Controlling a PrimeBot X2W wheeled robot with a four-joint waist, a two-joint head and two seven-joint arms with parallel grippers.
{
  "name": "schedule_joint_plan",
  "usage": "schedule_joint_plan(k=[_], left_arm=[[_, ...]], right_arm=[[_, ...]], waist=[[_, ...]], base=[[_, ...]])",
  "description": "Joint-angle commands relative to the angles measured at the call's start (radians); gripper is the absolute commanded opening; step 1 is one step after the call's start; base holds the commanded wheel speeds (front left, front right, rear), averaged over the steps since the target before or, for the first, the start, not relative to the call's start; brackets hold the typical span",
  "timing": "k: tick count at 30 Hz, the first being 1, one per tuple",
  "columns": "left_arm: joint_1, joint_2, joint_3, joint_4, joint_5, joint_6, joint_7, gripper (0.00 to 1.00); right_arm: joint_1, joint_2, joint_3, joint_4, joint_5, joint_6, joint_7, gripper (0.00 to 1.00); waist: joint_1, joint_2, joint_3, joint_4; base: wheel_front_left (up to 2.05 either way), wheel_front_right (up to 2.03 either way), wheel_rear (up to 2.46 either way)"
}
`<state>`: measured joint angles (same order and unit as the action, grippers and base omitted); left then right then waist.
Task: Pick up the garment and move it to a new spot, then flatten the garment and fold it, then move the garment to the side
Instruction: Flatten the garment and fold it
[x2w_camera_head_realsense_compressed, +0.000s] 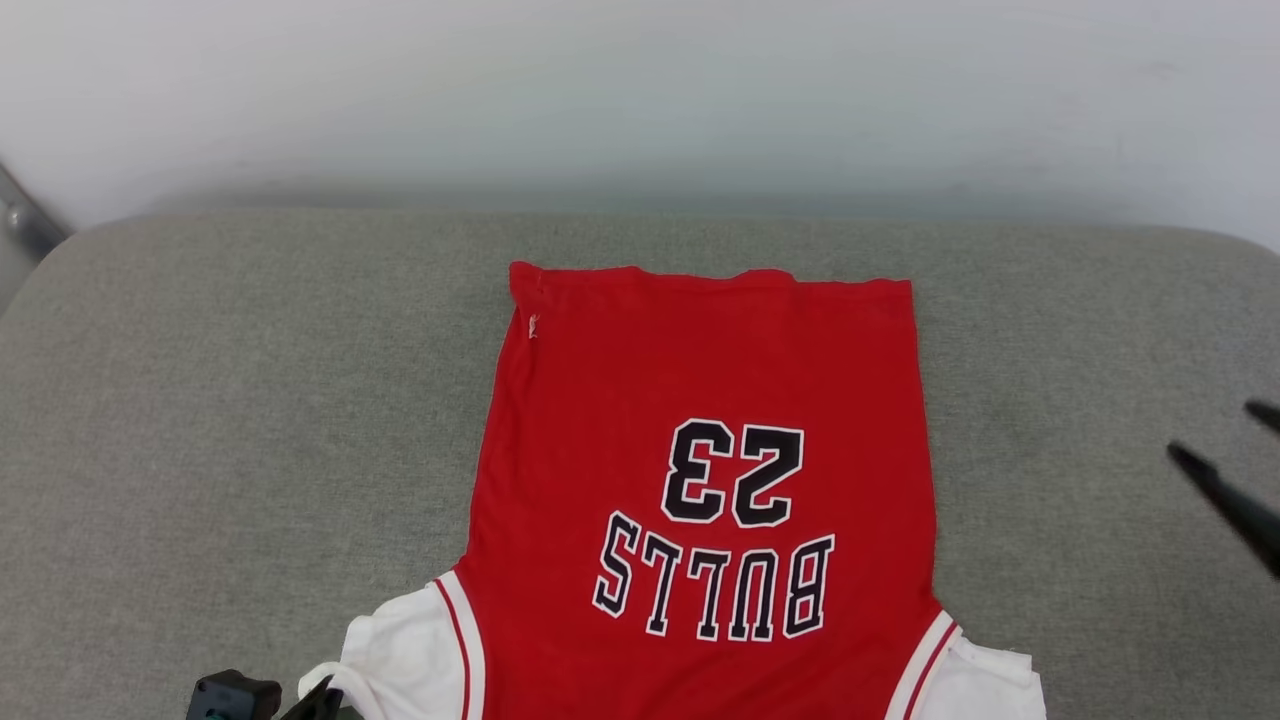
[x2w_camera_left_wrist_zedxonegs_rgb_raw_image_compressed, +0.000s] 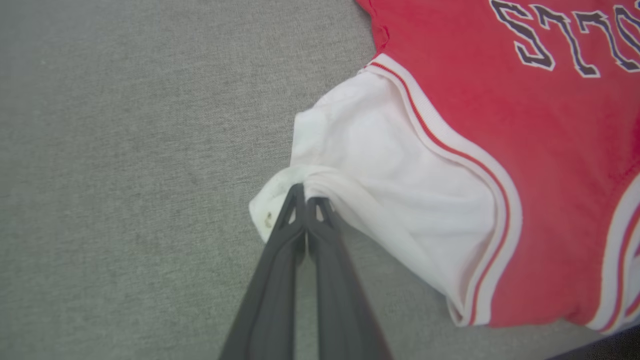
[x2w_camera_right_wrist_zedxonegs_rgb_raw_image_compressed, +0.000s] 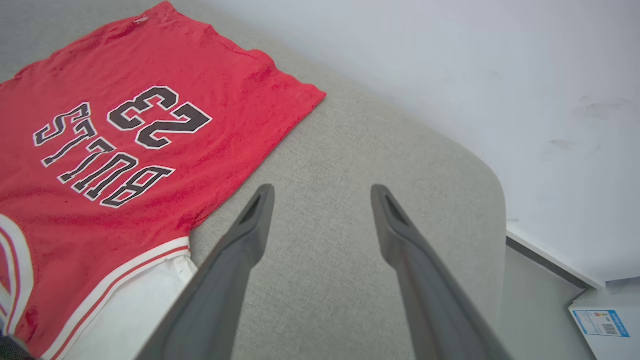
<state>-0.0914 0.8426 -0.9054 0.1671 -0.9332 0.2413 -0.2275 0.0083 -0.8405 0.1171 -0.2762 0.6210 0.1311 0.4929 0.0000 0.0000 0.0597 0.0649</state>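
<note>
**Jersey flat on grey pad: left claw clenched on sleeve, right claw released**

I find the garment (x2w_camera_head_realsense_compressed: 700, 400) spread on the grey padded surface (x2w_camera_head_realsense_compressed: 250, 400), print side up. From my head camera, "BULLS 23" reads upside down. The hem lies toward the white wall (x2w_camera_head_realsense_compressed: 640, 90), and the shoulder end runs off the bottom edge of the head view. The red body lies mostly smooth, with 1 white sleeve at each lower corner.

The left gripper (x2w_camera_left_wrist_zedxonegs_rgb_raw_image_compressed: 305, 200) has its 2 fingers pressed together, clamped on the cuff edge of the left sleeve (x2w_camera_left_wrist_zedxonegs_rgb_raw_image_compressed: 380, 165). The cloth bunches and puckers at the tips.

The right gripper (x2w_camera_right_wrist_zedxonegs_rgb_raw_image_compressed: 322, 192) stands with its fingers well apart and nothing between them. It is over bare padding to the right of the garment, clear of the cloth.

In the right wrist view, a white box (x2w_camera_right_wrist_zedxonegs_rgb_raw_image_compressed: 597, 325) with a blue label sits past the pad's rounded corner.
</note>
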Motion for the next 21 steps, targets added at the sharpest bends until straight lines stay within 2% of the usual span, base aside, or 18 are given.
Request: schedule_joint_plan(k=[1, 6, 12, 13, 21], left_arm=[[-0.027, -0.008, -0.003, -0.006, 0.018, -0.001, -0.004, 0.0], [-0.075, -0.025, -0.002, -0.023, 0.054, 0.005, -0.007, 0.0], [-0.131, -0.059, 0.029, -0.069, 0.086, 0.032, -0.022, 0.0], [-0.131, -0.059, 0.029, -0.069, 0.086, 0.032, -0.022, 0.0], [-0.18, -0.115, 0.079, -0.143, 0.141, 0.061, -0.035, 0.0]], right_arm=[[-0.086, -0.005, -0.03, 0.01, -0.009, -0.001, 0.012, 1.0], [-0.319, -0.003, -0.023, 0.075, 0.02, -0.001, 0.101, 1.0], [-0.643, 0.023, 0.089, 0.206, 0.054, -0.001, 0.357, 1.0], [-0.643, 0.023, 0.089, 0.206, 0.054, -0.001, 0.357, 1.0], [-0.974, 0.079, 0.24, 0.407, 0.01, -0.001, 0.713, 1.0]], waist=[[0.0, 0.0, 0.03, 0.02], [0.0, 0.0, 0.102, 0.064], [0.0, 0.0, 0.21, 0.13], [0.0, 0.0, 0.21, 0.13], [0.0, 0.0, 0.36, 0.203]], base=[[0.0, 0.0, 0.0], [0.0, 0.0, 0.0], [0.0, 0.0, 0.0], [0.0, 0.0, 0.0], [0.0, 0.0, 0.0]])
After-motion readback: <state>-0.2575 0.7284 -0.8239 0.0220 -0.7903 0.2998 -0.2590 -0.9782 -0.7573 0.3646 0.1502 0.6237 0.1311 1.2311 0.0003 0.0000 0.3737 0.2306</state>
